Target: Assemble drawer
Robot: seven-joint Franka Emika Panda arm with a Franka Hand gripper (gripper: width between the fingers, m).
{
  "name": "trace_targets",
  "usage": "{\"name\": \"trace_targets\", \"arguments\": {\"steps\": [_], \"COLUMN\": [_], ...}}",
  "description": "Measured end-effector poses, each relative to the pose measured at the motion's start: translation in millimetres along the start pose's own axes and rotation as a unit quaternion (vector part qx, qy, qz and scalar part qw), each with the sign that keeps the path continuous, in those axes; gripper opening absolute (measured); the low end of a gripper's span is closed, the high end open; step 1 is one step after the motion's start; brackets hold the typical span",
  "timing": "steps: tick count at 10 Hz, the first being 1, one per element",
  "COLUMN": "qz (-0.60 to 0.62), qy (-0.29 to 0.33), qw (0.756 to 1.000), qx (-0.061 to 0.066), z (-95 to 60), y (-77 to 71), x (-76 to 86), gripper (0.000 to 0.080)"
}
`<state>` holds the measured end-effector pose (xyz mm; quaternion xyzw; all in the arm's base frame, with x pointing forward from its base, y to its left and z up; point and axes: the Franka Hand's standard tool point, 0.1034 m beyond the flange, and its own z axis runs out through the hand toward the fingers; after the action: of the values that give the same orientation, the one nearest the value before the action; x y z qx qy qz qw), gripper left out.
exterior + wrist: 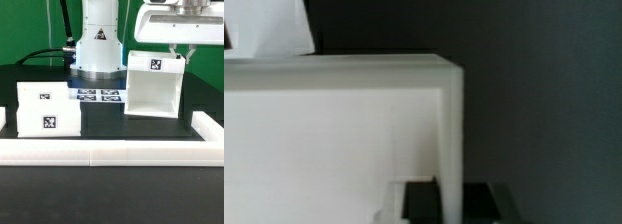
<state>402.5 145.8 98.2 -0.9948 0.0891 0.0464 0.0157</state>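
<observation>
Drawer box [152,88] stands on bench [110,190], at 3 o'clock from marker board [98,96]. End effector [183,50] pinches its 3 o'clock wall from above, pads [487,202] flanking the edge. Judgement: hold clamp square and lift slowly. Panels [45,112] wait at 9 o'clock.

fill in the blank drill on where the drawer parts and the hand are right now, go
1. In the exterior view the drawer box stands on that view's ___ side.
2. The hand meets the box at its ___ edge.
3. In the wrist view the fingers sit on ___ sides of one box wall.
4. Each loose panel on the other side carries one black-and-white ___.
Missing words: right; top; both; tag.
</observation>
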Motion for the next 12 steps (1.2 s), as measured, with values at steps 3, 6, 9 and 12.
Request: {"name": "trace_targets", "arguments": {"steps": [3,6,9,12], "qz": [0.0,-0.037,-0.059,-0.055], "qy": [0.0,0.0,0.009,0.022], "qw": [1.0,0.999,0.998,0.998], "qx": [0.0,0.005,0.012,0.019], "z": [0.0,-1.3,-4.4,-8.1], "y": [0.0,13.9,24.4,24.8], "x": [0.0,9.2,40.8,74.8], "gripper": [0.0036,0.0037,0.0038,0.0038]}}
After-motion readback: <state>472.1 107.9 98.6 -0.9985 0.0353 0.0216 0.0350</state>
